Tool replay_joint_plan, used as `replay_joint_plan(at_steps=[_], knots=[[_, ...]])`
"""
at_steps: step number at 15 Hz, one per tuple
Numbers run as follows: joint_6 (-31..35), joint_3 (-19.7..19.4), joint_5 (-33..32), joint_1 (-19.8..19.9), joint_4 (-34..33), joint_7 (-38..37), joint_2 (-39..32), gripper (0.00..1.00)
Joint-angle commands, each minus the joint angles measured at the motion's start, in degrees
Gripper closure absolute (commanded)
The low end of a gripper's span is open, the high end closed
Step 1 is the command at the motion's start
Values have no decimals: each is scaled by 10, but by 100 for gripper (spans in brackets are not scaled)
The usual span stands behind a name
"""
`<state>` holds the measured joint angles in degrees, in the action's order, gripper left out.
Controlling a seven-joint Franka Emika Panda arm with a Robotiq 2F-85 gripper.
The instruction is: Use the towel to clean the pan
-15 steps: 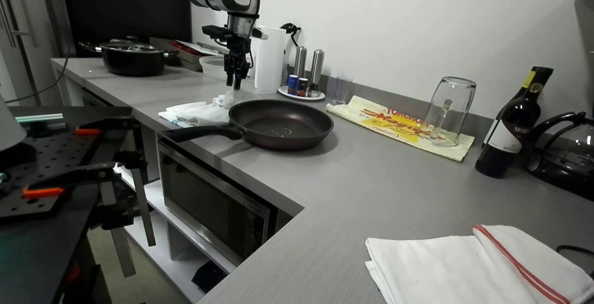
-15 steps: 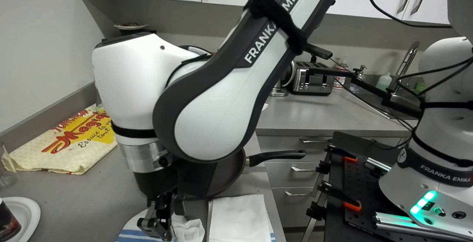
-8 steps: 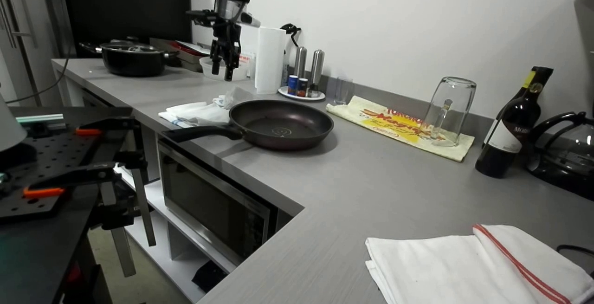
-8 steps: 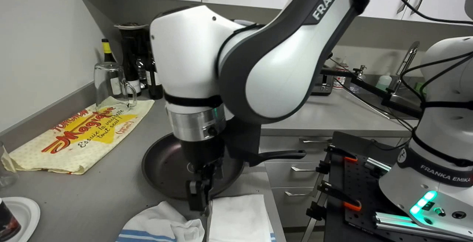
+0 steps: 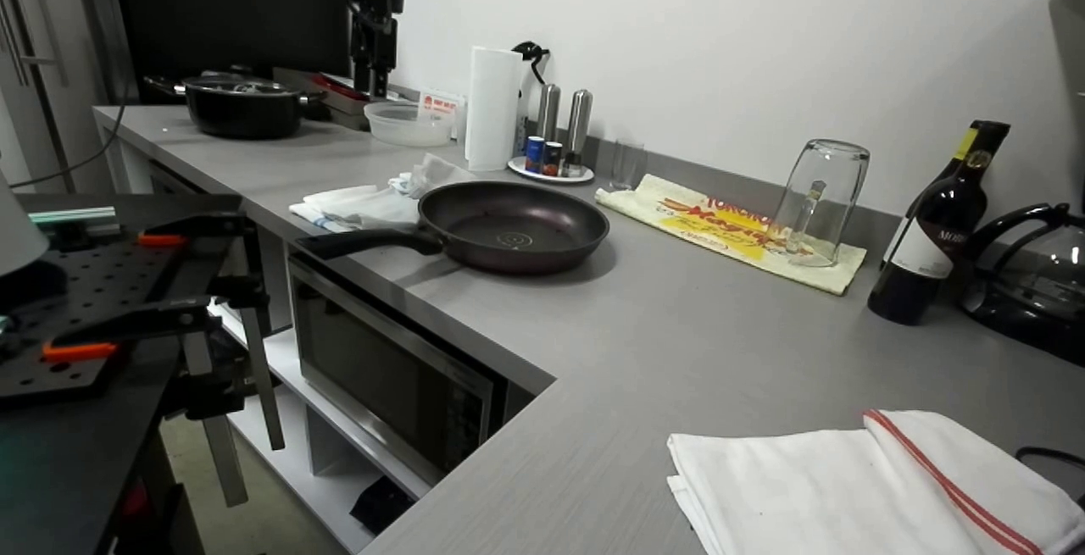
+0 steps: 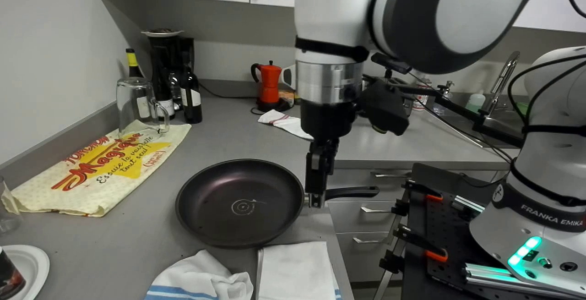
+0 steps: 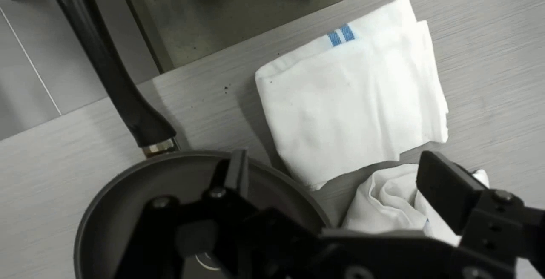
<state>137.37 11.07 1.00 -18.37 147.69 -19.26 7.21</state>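
Apparently, the task stands at or near its end, although no wiping is in evidence. The frying pan rests upright on the table, with no cloth inside and no residue that can be made out. The crumpled dish towel, presumably the one meant for cleaning, lies just beside the frying pan; the folded dish towel lies next to the frying pan, nearer its handle. Whether either touches the frying pan cannot be told. The end effector is raised above the frying pan's level, released, its fingers spread wide with nothing between them. If the frying pan has been wiped, only withdrawal is left; if not, the crumpled dish towel must be taken up and drawn across the frying pan.

Relative to one second earlier, the end effector has risen from just over the crumpled dish towel and shifted toward the handle side of the frying pan. A fold that appeared drawn up to the fingers now lies free. The Panda arm no longer hides the frying pan's interior, and the red moka pot, beyond the frying pan, has come into sight. The frying pan itself keeps its place.
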Motion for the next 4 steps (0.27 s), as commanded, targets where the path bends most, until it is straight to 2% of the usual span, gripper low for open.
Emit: replay_joint_plan(at_steps=[1,2,4], knots=[[-19,18,83,-6,93,39,138,0],[-12,25,49,14,40,17,62,0],[-18,30,71,8,71,27,110,0]])
